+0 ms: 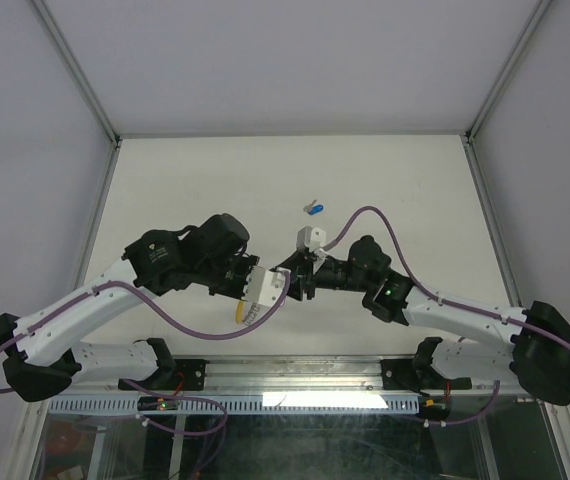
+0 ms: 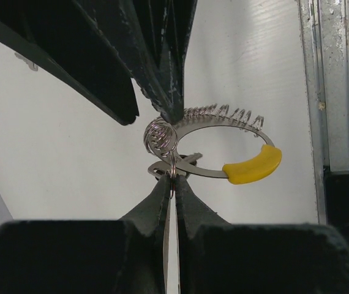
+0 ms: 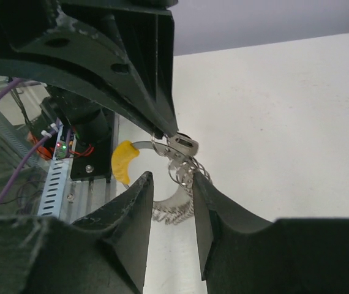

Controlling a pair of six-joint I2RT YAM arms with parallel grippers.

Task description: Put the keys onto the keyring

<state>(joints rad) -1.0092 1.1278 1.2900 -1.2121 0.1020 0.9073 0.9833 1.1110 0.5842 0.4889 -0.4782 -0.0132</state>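
Yellow-tipped keyring (image 2: 246, 167) pinched by left fingers (image 2: 150, 211) over the surface (image 1: 215, 180) at six o'clock, right fingers (image 3: 131, 208) parted around it, probably mid-threading; next, right fingers close on it and left fingers let go.

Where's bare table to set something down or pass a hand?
Free: table beyond the blue key to the far edge, plus both far corners. Crowded: near middle, where left gripper, right gripper and keyring meet.
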